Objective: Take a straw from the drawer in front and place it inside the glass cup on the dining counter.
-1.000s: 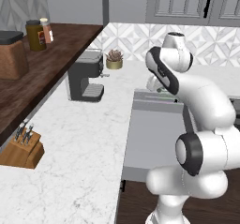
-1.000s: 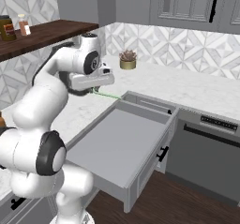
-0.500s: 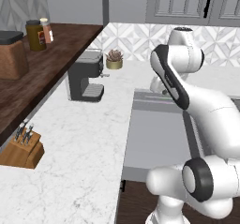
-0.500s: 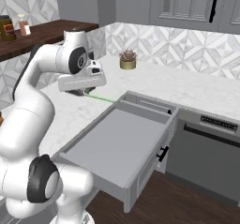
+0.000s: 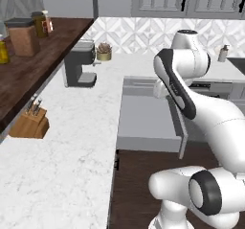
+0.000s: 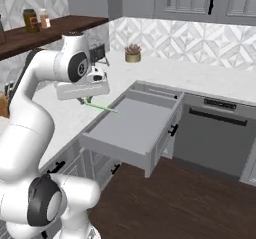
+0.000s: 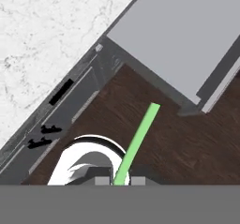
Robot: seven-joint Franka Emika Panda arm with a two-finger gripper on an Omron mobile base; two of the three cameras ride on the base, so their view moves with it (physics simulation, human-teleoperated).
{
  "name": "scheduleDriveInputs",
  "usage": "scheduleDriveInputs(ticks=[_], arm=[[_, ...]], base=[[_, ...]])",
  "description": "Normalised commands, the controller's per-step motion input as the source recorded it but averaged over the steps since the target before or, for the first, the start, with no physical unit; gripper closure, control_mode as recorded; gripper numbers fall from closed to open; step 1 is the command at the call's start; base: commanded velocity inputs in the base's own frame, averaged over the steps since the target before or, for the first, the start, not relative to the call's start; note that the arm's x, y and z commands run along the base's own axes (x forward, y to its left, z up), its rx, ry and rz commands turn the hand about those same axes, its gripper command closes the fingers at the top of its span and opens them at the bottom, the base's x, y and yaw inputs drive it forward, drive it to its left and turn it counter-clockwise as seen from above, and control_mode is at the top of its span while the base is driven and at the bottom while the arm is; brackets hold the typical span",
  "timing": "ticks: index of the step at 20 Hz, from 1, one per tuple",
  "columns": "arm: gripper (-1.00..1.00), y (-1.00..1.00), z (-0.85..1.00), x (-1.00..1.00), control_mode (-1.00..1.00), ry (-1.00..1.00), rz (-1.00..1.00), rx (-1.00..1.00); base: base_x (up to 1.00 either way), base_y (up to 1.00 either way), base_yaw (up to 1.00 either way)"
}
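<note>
My gripper (image 6: 84,101) is shut on the near end of the thin light-green straw (image 6: 101,106), which points out toward the open drawer (image 6: 135,121). It hangs to the left of the drawer's front corner, above the cabinet fronts. In the hand view the straw (image 7: 137,142) runs up from between the fingertips (image 7: 103,181) over dark wood floor, with the plain grey inside of the drawer (image 7: 187,31) at upper right. The drawer (image 5: 143,122) stands pulled out beside the arm. The glass cup and the dining counter are out of view.
A white marble worktop (image 5: 72,142) carries a knife block (image 5: 31,122), a coffee machine (image 5: 79,70) and a potted plant (image 6: 132,53). Jars (image 5: 24,36) stand on a dark wood shelf. A dishwasher front (image 6: 215,133) is right of the drawer. Dark floor (image 6: 175,203) lies below.
The whole picture has shifted, so the base has moved. The arm has swung the held straw off the drawer toward its left front corner; the grip stays shut.
</note>
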Motion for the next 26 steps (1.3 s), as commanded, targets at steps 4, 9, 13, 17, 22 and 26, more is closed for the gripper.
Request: scheduleDriveInputs(ticks=[4, 9, 13, 17, 22, 26], arm=[[1.00, 0.00, 0.00, 0.00, 1.00, 0.00, 0.00, 0.00], [1.00, 0.00, 0.00, 0.00, 1.00, 0.00, 0.00, 0.00], [1.00, 0.00, 0.00, 0.00, 1.00, 0.00, 0.00, 0.00], [1.00, 0.00, 0.00, 0.00, 1.00, 0.00, 0.00, 0.00], [1.00, 0.00, 0.00, 0.00, 1.00, 0.00, 0.00, 0.00], [1.00, 0.00, 0.00, 0.00, 1.00, 0.00, 0.00, 0.00]], base=[[-0.59, -0.65, -0.41], [0.00, -0.83, -0.76], [0.00, -0.70, -0.81], [0.00, -0.65, -0.83], [0.00, -0.66, -0.82], [0.00, -0.80, -0.79]])
